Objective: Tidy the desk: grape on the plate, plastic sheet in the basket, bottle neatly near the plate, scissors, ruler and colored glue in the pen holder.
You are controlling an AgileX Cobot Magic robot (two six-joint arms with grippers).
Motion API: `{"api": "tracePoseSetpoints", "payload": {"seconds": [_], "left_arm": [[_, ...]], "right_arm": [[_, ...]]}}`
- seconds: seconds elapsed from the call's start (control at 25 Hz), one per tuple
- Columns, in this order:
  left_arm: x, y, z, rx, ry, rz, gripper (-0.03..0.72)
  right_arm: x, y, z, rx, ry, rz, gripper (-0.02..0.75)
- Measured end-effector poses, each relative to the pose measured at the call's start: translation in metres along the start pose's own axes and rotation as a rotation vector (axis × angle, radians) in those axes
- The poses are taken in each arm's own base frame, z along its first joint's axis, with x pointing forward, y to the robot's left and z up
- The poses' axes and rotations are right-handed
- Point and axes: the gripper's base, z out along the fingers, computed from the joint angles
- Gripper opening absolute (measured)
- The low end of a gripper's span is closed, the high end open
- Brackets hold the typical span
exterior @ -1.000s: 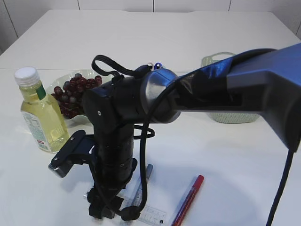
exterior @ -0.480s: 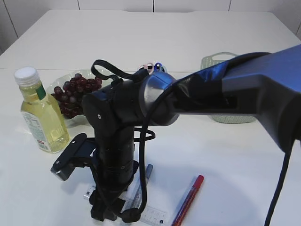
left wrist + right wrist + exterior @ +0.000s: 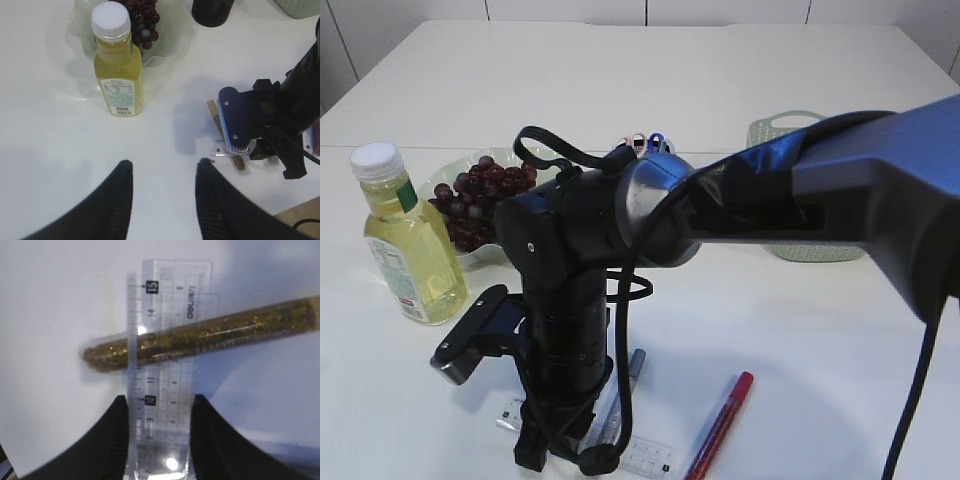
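1. The right gripper (image 3: 157, 427) has its two black fingers closed against the long edges of the clear plastic ruler (image 3: 167, 340), which lies flat on the white surface (image 3: 50, 300)
2. A gold glitter glue tube (image 3: 200, 337) lies crosswise under the ruler
3. The left gripper (image 3: 162, 192) hangs half-open, empty, near the yellow-liquid bottle (image 3: 117, 65)
4. Dark red grapes (image 3: 142, 17) sit on the clear plate (image 3: 172, 42) behind the bottle

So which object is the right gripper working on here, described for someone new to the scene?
Near the front table edge, under the right gripper, lies a clear ruler. A gold glitter glue tube crosses it; only the ruler is flat, see-through, with printed numbers.
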Motion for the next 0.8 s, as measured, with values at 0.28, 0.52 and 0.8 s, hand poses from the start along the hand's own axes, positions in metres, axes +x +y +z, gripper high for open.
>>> {"api": "tracePoseSetpoints", "payload": {"seconds": [0.28, 0.52, 0.8], "left_arm": [[0.000, 0.000, 0.000, 0.000, 0.000, 0.000, 0.309], [0.000, 0.000, 0.000, 0.000, 0.000, 0.000, 0.309], [0.000, 0.000, 0.000, 0.000, 0.000, 0.000, 0.309]], "right_arm": [[0.001, 0.000, 0.000, -0.004, 0.007, 0.002, 0.294], [-0.002, 0.001, -0.009, -0.014, 0.023, 0.026, 0.293], [-0.005, 0.001, -0.016, -0.018, 0.027, 0.071, 0.293]]}}
